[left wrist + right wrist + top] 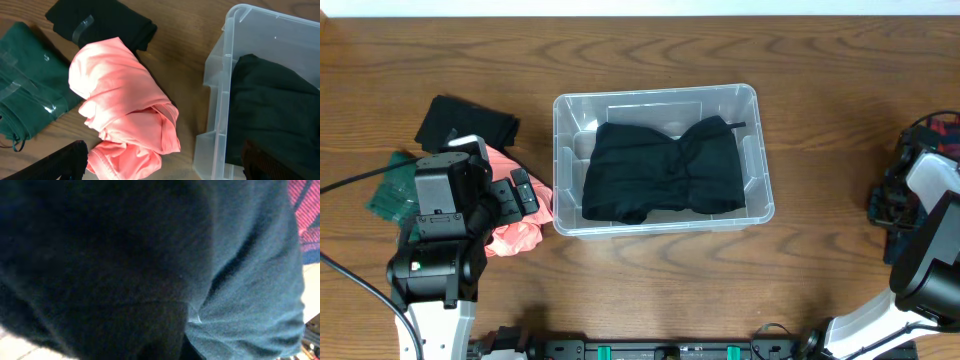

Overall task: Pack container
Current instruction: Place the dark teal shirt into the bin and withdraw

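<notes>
The clear plastic container (658, 97) stands at the table's middle with a black garment (665, 172) lying in it. My left gripper (525, 193) is open and hovers over a crumpled pink garment (515, 236) just left of the container. In the left wrist view the pink garment (125, 100) lies between the spread fingers (160, 171), with the container wall (220, 90) to the right. My right gripper (888, 205) is at the right edge, pressed close to dark blue cloth (250, 280). Its fingers are hidden.
A folded black garment (465, 122) and a folded green garment (388, 195) lie left of the pink one, and both carry clear tape (82, 27). Red plaid cloth (945, 125) lies at the far right edge. A cable (350, 185) runs along the left side.
</notes>
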`<state>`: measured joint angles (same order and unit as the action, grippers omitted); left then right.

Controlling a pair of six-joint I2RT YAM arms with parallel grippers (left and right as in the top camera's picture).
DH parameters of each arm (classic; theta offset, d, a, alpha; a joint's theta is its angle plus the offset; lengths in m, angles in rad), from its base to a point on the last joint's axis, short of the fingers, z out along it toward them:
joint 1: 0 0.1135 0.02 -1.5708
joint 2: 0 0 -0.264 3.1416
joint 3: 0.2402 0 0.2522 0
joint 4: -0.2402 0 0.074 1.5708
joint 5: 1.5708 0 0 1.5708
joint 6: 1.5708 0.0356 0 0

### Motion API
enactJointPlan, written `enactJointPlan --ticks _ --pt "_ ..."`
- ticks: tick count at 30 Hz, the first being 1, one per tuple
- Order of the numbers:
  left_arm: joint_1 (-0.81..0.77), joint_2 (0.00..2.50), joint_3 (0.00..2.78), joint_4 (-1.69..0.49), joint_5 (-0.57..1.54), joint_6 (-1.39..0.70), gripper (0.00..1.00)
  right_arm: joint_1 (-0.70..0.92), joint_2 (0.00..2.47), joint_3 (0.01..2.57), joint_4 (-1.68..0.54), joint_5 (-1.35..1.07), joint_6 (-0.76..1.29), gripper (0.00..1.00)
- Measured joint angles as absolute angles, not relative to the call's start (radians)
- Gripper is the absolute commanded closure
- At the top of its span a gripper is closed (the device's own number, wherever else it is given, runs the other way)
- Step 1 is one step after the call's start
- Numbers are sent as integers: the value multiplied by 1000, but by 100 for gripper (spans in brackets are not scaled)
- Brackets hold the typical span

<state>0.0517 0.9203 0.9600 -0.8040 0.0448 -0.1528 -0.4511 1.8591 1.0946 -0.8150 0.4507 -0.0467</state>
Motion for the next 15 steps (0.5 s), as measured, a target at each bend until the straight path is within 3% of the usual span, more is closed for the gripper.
enactJointPlan --ticks 8,15 --pt "52 920 960 -804 45 -153 2 -299 1730 1302 -956 332 -62 99" --pt "52 920 960 -804 45 -153 2 -2 1462 1463 -911 191 -120 99"
